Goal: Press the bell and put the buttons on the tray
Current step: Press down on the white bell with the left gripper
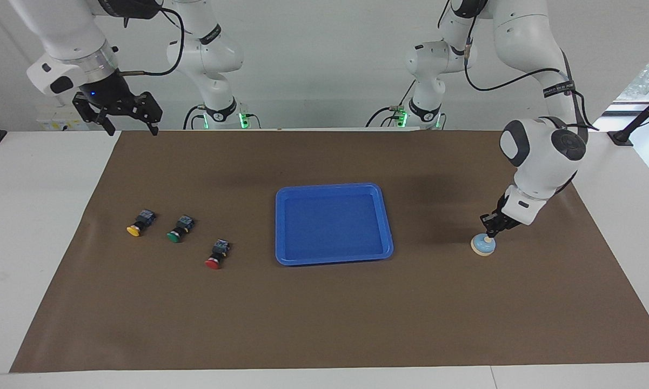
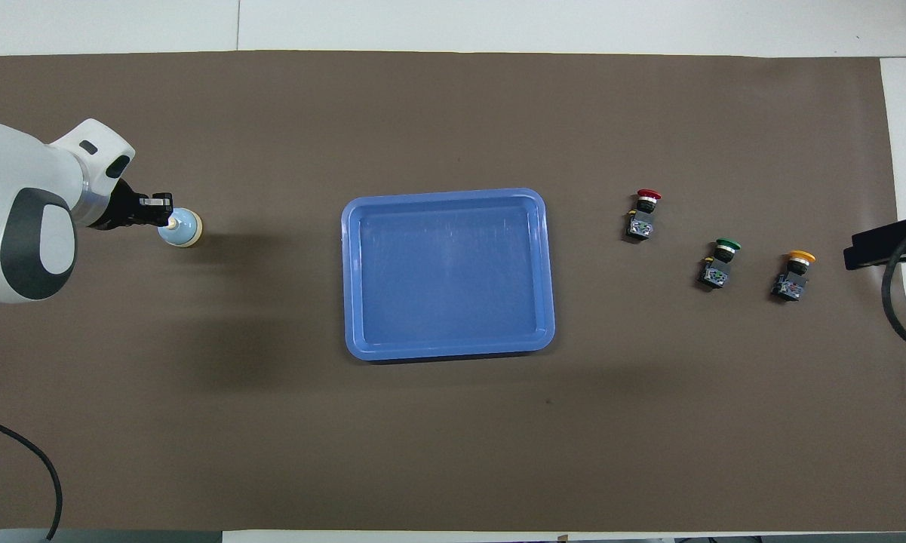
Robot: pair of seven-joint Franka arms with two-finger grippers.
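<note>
The light-blue bell (image 1: 483, 245) stands on the brown mat toward the left arm's end; it also shows in the overhead view (image 2: 183, 228). My left gripper (image 1: 490, 233) is shut, its tips down on the bell's cream knob (image 2: 172, 223). The blue tray (image 1: 332, 187) lies at the middle of the mat with nothing in it (image 2: 445, 194). The yellow button (image 1: 139, 222), green button (image 1: 180, 228) and red button (image 1: 216, 254) lie on their sides toward the right arm's end. My right gripper (image 1: 131, 128) is open and waits high above the mat's end near the buttons.
The brown mat (image 1: 324, 324) covers most of the white table. In the overhead view the red button (image 2: 643, 214) lies closest to the tray, then the green button (image 2: 720, 263) and the yellow button (image 2: 793, 274). A black cable (image 2: 894, 302) hangs over the mat's edge.
</note>
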